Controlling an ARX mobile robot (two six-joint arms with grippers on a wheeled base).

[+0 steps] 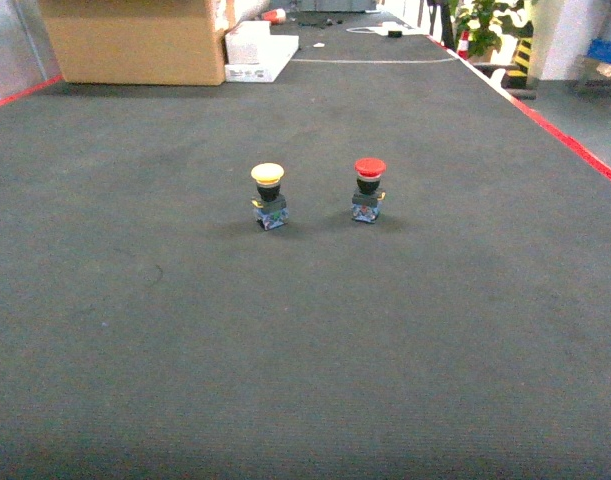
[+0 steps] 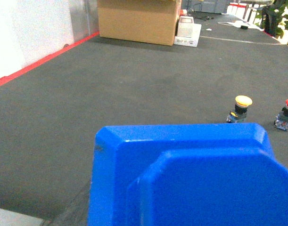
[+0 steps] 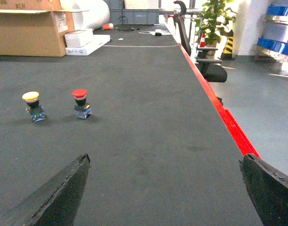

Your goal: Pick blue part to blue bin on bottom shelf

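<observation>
Notably, right gripper (image 3: 165,188) stood wide open, empty; left held blue part.

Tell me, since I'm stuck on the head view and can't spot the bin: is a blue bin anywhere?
Observer: Yes, there are blue bins on the shelves at the right of the right wrist view.
Operator: Is the right hand open?
Observer: Yes, the right hand has its fingers spread wide, with nothing between them.
Operator: Anything off to the right?
Observer: A black office chair stands past the red edge line.
</observation>
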